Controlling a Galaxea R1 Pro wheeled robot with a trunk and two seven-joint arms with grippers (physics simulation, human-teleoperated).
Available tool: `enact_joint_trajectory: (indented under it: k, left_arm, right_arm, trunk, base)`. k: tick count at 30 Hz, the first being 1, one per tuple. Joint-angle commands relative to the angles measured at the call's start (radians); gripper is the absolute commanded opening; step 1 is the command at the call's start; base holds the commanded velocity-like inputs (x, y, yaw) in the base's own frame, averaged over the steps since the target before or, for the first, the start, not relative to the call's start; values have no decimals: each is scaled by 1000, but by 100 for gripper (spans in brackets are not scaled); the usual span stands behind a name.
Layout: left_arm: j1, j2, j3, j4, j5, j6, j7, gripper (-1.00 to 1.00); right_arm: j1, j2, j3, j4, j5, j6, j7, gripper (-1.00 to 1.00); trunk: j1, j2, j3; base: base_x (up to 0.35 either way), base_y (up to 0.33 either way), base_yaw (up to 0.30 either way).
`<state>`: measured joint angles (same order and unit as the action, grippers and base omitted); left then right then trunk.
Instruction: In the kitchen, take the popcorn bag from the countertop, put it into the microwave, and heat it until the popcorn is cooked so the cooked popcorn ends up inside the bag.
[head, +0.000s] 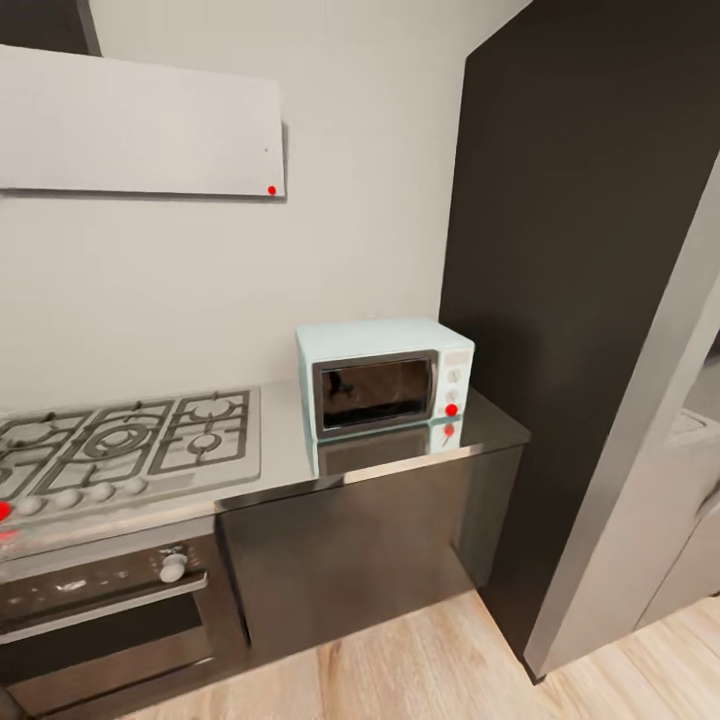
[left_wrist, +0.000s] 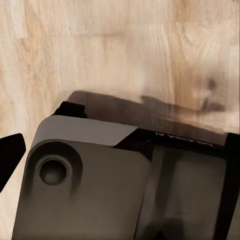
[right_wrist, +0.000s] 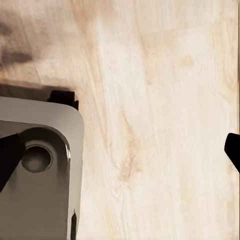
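A kitchen corner: the microwave (head: 385, 378), door closed, sits mid-frame on the grey countertop (head: 480, 432), right of the gas hob (head: 125, 440). No popcorn bag on this stretch, so fetching, loading and heating all seem left. Right gripper (right_wrist: 120, 155) spread wide, empty, over wood floor (right_wrist: 160, 100); left gripper's opening I cannot tell.

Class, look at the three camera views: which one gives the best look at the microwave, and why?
The head view: the microwave sits whole on the countertop, its dark door shut, beside the hob. Both wrist views look down at wooden floor and parts of the robot's base, giving nothing of the microwave.
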<state>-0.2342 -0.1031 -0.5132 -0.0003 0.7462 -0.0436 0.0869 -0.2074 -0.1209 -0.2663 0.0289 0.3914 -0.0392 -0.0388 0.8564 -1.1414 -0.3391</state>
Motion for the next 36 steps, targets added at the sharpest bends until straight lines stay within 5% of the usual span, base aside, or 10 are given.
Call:
enact_joint_trajectory:
  k: [1,36]
  left_arm:
    - [-1,0,-8,0,7,-2,4,100]
    - [0,-3,-9,0,6,7,4,100]
  right_arm:
    - [-1,-2,-8,3,11,-5,-4,100]
    - [-1,10,-11,5,3,-2,2,100]
  trunk:
    - [0,-1,-1]
    - [0,-1,-1]
  base:
    - [0,0,300]
    - [0,-26,267]
